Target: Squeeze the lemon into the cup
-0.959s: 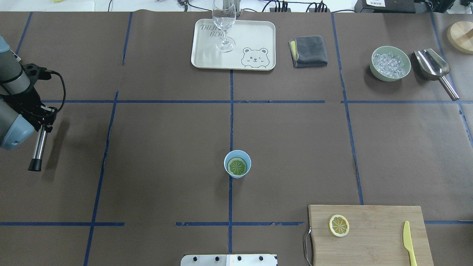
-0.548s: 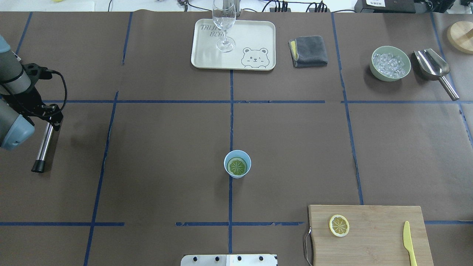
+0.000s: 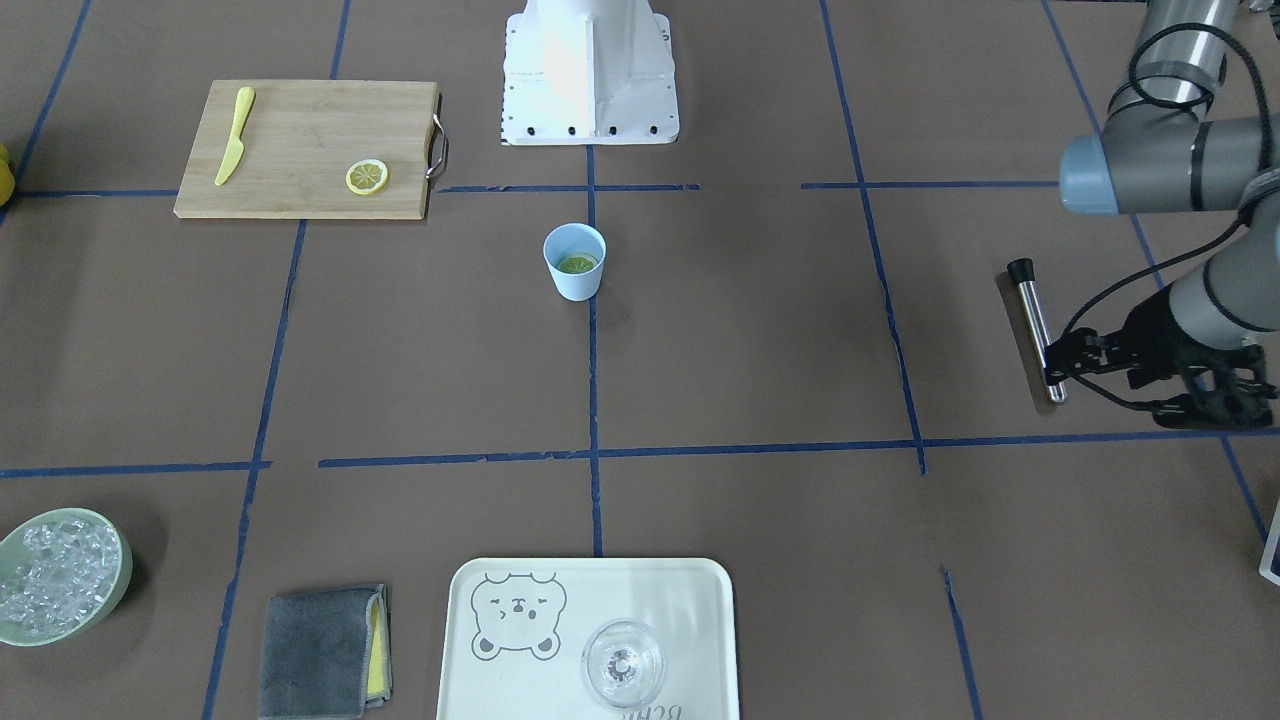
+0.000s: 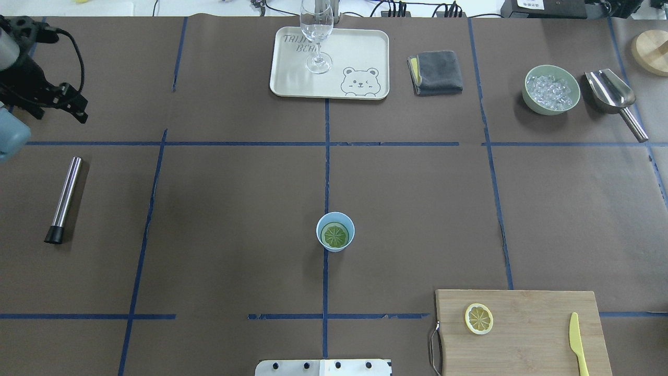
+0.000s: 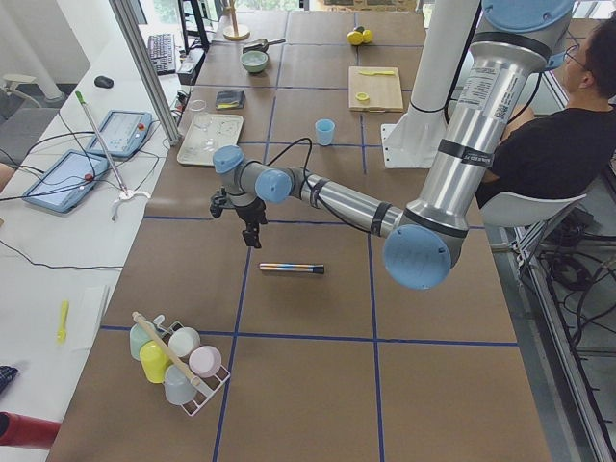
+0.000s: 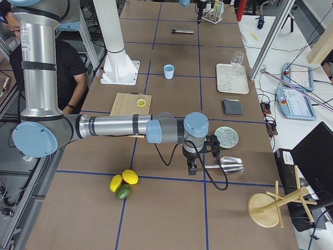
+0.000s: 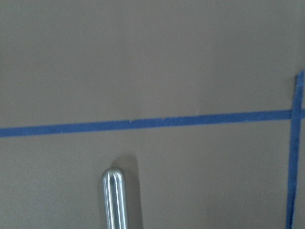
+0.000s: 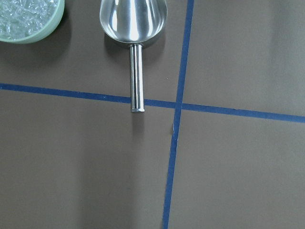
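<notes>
Steel rod (image 4: 63, 198) lies loose overhead near seemingly parted left fingers (image 4: 79, 114), partly in wrist view; right fingers (image 6: 191, 167): cannot tell.

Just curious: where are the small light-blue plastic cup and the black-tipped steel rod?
Light-blue plastic cup (image 3: 575, 285): front-facing view, outer wall.
Black-tipped steel rod (image 4: 67, 190): overhead view, mid-shaft.

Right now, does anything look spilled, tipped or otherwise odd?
Nothing spilled or tipped. The cup stands upright; the lemon slice inside it looks greenish, unlike the yellow slice on the cutting board. A metal rod lies loose on the table.
</notes>
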